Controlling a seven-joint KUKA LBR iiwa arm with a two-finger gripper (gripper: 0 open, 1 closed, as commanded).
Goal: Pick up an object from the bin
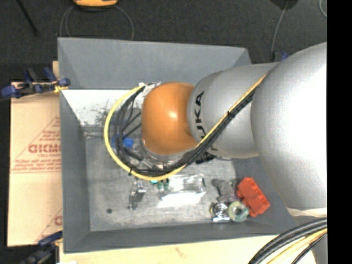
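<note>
My gripper (pixel 135 197) reaches down from under the orange wrist cover to the bin floor, left of the middle. Just to its right lies a clear plastic packet (pixel 182 190) with a small green piece (pixel 161 185) at its left end. Farther right a small grey metal part (pixel 221 187) lies flat on the floor. Whether anything is in the gripper is hidden by the cover and cables.
A red plastic block (pixel 253 196) lies at the bin's right side. Below it sits a shiny metal fitting with a pale green ring (pixel 231 211). The arm and its yellow and black cables cover the bin's upper middle and right.
</note>
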